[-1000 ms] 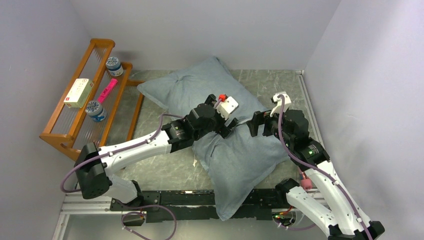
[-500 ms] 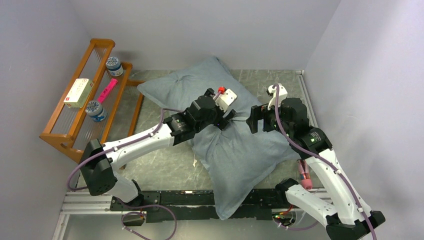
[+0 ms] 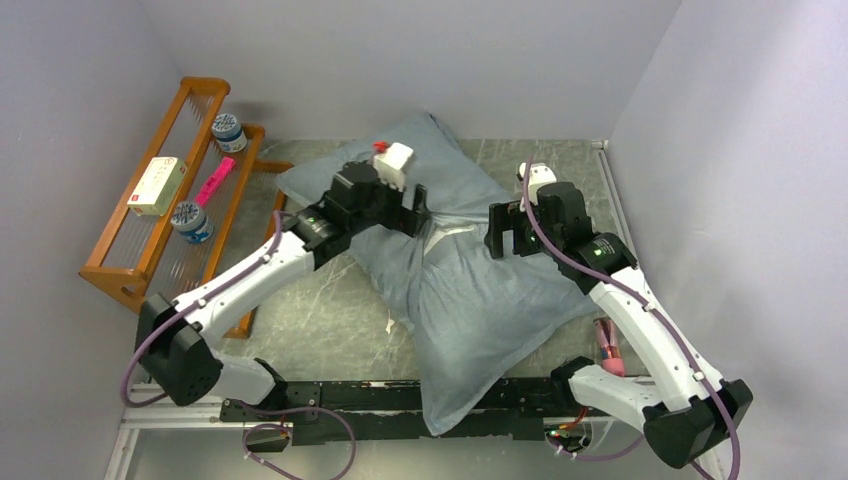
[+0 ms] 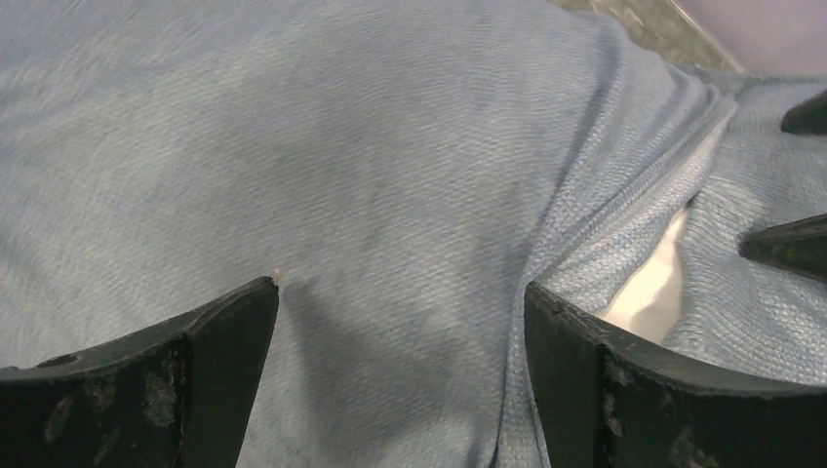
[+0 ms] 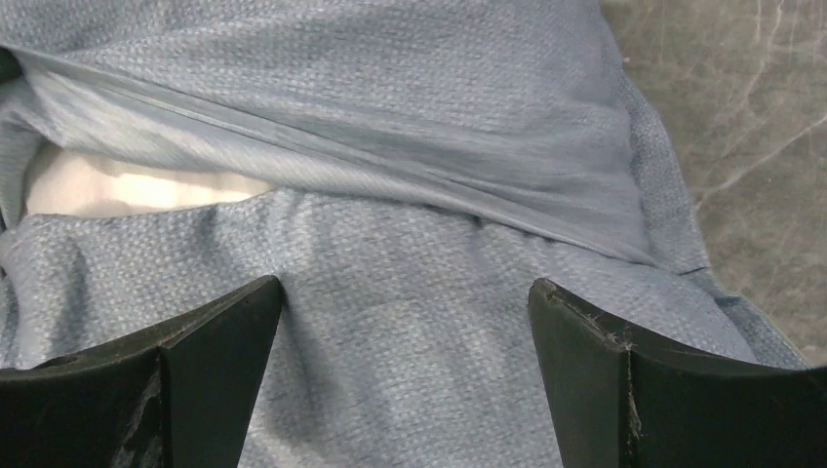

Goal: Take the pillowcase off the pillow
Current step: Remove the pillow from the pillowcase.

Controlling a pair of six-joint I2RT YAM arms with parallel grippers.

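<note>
Moved since a second ago: your left arm (image 3: 260, 275) forward-left, your right arm (image 3: 620, 300) slightly. One grey-blue cloth pillowcase (image 3: 470, 300) lies on the desk (image 3: 330, 320), around one white pillow (image 4: 653, 288) glimpsed through its slit. Left jaws and right jaws: both released, empty.

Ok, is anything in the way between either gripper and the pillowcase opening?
Nothing visible. The left gripper and right gripper both hang open over the bare pillowcase. The slit showing the white pillow lies uncovered between them.
</note>
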